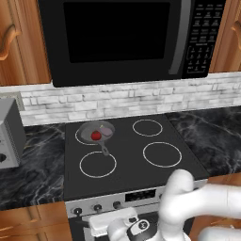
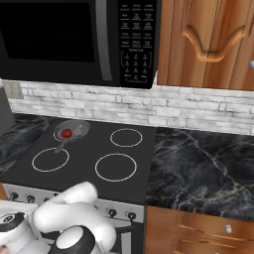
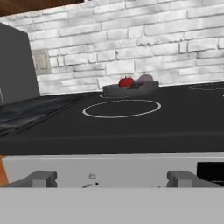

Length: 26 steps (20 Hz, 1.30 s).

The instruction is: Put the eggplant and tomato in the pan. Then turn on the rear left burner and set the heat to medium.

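**Pan loaded on the rear left burner**

The pan (image 1: 95, 132) sits on the rear left burner (image 1: 81, 137) of the black cooktop (image 1: 127, 164) — inside it lie the tomato (image 1: 95, 136) and, just beside it, the grey-purple eggplant (image 1: 107, 132). The gripper (image 3: 113, 179) hangs low before the stove's front panel (image 3: 112, 168), fingers spread wide apart, holding nothing.

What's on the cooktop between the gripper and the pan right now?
Just bare black glass and the front left burner ring; nothing stands on it. The hand view shows this, with the open gripper low at the stove front and the pan behind.
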### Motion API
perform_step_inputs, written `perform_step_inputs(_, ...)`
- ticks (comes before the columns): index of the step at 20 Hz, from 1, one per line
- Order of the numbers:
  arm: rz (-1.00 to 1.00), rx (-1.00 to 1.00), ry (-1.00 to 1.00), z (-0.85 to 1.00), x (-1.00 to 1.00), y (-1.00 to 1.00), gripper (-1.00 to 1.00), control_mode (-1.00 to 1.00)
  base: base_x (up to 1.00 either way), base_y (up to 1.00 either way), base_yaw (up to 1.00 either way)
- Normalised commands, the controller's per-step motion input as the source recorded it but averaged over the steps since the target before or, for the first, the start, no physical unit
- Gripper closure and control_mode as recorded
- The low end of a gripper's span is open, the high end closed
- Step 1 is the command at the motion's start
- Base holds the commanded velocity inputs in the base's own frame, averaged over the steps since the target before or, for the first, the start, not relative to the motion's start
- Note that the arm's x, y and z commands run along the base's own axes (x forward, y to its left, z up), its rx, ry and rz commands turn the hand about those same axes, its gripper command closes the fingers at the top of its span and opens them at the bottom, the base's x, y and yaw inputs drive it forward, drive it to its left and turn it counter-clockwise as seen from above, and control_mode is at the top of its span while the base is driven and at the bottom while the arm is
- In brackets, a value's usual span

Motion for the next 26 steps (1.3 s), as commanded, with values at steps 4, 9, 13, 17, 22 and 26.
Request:
perform_step_inputs(4, 0.00, 0.00, -0.09, -0.26, 0.10, 0.28, -1.00, -1.00, 0.00, 0.00, 0.00)
perform_step_inputs(9, -0.03, 0.00, -0.05, -0.31, 0.04, 0.14, -1.00, -1.00, 0.00, 0.00, 0.00)
perform_step_inputs(13, -0.09, 0.00, -0.01, -0.19, 0.00, 0.02, -1.00, -1.00, 0.00, 0.00, 0.00)
perform_step_inputs(17, -0.11, 0.01, -0.08, -0.11, 0.00, 0.00, -1.00, -1.00, 0.00, 0.00, 0.00)
perform_step_inputs(22, -0.07, 0.11, -0.15, -0.05, 0.00, 0.00, -1.00, -1.00, 0.00, 0.00, 0.00)
perform_step_inputs(26, 0.00, 0.07, -0.10, 0.00, -0.02, -0.11, -1.00, -1.00, 0.00, 0.00, 0.00)
